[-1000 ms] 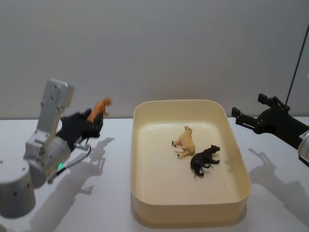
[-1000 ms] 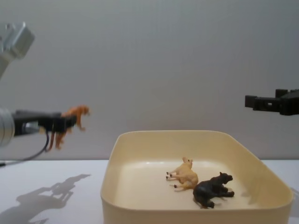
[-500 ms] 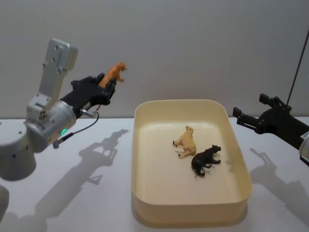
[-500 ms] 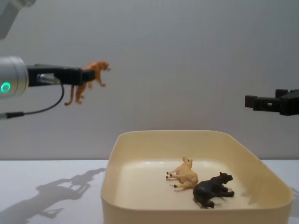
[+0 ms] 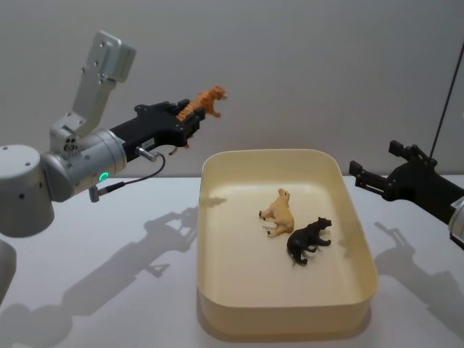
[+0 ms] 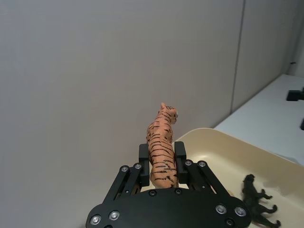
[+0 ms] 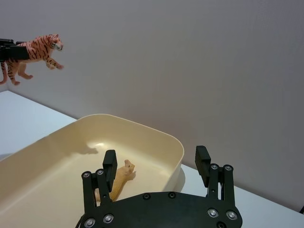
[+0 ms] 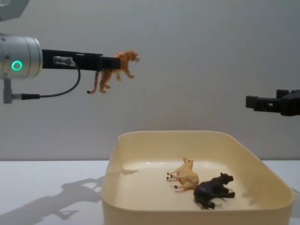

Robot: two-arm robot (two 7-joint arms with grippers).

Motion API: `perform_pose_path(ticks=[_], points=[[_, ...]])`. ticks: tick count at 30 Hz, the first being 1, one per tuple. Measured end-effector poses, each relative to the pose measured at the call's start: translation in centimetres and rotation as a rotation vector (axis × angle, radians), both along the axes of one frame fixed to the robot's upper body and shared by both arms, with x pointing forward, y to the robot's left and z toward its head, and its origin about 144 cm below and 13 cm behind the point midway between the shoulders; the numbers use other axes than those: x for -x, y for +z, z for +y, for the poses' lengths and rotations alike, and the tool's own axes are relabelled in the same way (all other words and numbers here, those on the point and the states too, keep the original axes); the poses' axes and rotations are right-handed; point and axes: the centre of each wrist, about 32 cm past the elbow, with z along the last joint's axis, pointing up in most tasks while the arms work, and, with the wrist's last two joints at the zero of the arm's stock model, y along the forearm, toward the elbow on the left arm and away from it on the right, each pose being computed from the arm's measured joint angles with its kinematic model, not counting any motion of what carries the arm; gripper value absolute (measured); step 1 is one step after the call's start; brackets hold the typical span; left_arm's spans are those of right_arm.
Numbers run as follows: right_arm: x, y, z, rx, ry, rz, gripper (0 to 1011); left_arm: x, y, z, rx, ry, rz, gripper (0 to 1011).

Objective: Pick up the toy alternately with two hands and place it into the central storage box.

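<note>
Chest view: left end effector (image 8: 114, 63), pinching the tiger (image 8: 118, 68), has moved toward the box (image 8: 140, 140).

A plain grey wall (image 5: 304, 65) rises right behind a white table (image 5: 130, 290). Light from above casts soft shadows on the tabletop.

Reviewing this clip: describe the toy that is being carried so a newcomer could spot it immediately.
Start at the cream-yellow storage box in the middle of the table, then look up and left of its far-left corner. There the left hand holds a tiger toy in the air. Unlike the tan animal and black animal lying in the box, it is orange with black stripes.
</note>
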Motion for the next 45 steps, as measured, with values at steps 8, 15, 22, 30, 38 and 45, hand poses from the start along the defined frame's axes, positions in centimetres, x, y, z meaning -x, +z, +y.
perform_pose_path(ticks=[8, 15, 22, 30, 38, 45], points=[[0.0, 0.0, 0.0, 0.0, 0.0, 0.0, 1001, -1.3, 0.9, -0.1, -0.02, -0.133, 0.053, 288], [0.0, 0.0, 0.0, 0.0, 0.0, 0.0, 1001, -2.6, 1.2, -0.2, -0.05, -0.241, 0.107, 288], [0.0, 0.0, 0.0, 0.0, 0.0, 0.0, 1001, -4.0, 1.2, -0.6, -0.086, -0.348, 0.163, 381], [0.0, 0.0, 0.0, 0.0, 0.0, 0.0, 1001, -5.2, 1.1, -0.9, -0.117, -0.427, 0.213, 660], [0.0, 0.0, 0.0, 0.0, 0.0, 0.0, 1001, -5.6, 1.0, -1.0, -0.126, -0.454, 0.231, 893], [0.0, 0.0, 0.0, 0.0, 0.0, 0.0, 1001, -5.2, 0.7, -0.9, -0.099, -0.422, 0.201, 1001]])
